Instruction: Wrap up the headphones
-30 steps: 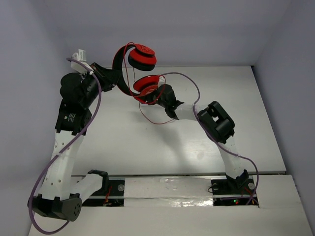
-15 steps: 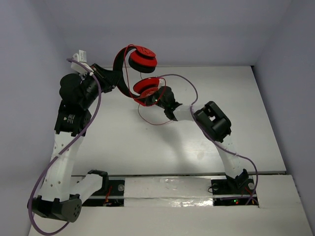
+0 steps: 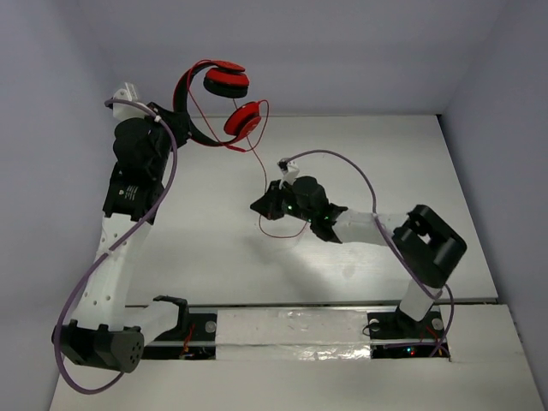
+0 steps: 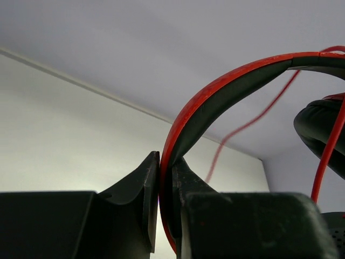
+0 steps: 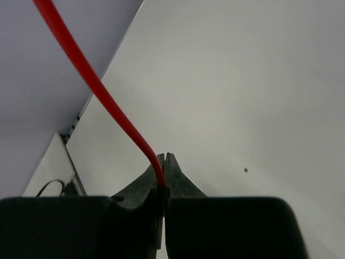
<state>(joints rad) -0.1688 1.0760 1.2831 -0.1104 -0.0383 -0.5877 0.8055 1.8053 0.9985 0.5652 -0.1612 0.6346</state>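
Observation:
The red headphones (image 3: 224,96) hang in the air at the back left, ear cups to the right. My left gripper (image 3: 180,122) is shut on their black-and-red headband (image 4: 215,89), which runs between the fingers (image 4: 145,189) in the left wrist view. One black ear pad (image 4: 323,132) shows at the right edge there. The thin red cable (image 3: 261,175) drops from the lower ear cup to my right gripper (image 3: 258,205), which is shut on it over the table's middle. In the right wrist view the cable (image 5: 97,86) enters the pinched fingertips from the upper left. A slack loop (image 3: 278,235) trails below.
The white table (image 3: 385,154) spreads under both arms, with pale walls at the back and sides. Purple robot cables (image 3: 347,163) arc over the right arm and along the left arm (image 3: 167,184). A raised white ledge (image 3: 291,330) holds the arm bases.
My right gripper left the lower ear cup, shut on the cable and drew back toward the table's middle. The left arm swung the headphones back and to the left.

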